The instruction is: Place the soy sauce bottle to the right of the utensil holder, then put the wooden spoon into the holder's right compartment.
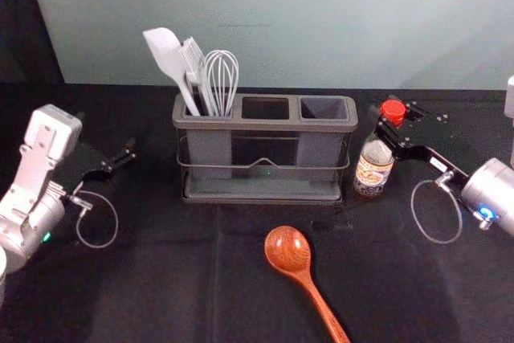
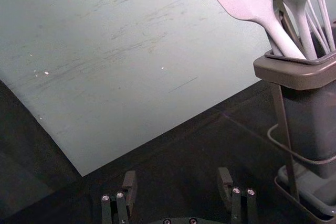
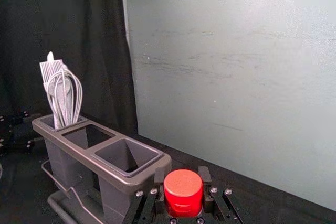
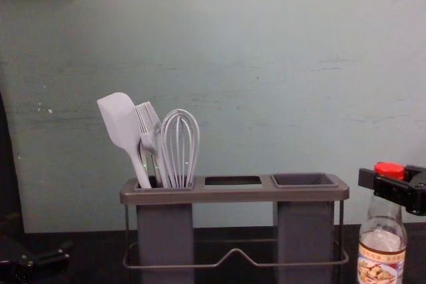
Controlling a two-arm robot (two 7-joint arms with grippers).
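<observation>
My right gripper point(image 1: 392, 124) is shut around the top of the soy sauce bottle point(image 1: 374, 168), just right of the utensil holder point(image 1: 265, 125). In the right wrist view, the red cap of the bottle point(image 3: 182, 191) sits between the fingers of the right gripper point(image 3: 182, 182). The bottle point(image 4: 381, 251) looks upright in the chest view. In front of the holder lies the wooden spoon point(image 1: 288, 250), bowl toward the holder. The holder's right compartment point(image 3: 128, 156) holds nothing. My left gripper point(image 1: 120, 158), left of the holder, is open; its own view shows the left gripper point(image 2: 177, 184) with spread fingers.
A white spatula point(image 1: 166, 55), a brush point(image 1: 193, 62) and a whisk point(image 1: 221, 78) stand in the holder's left compartment. The black-covered table point(image 1: 177, 279) meets a pale wall behind the holder.
</observation>
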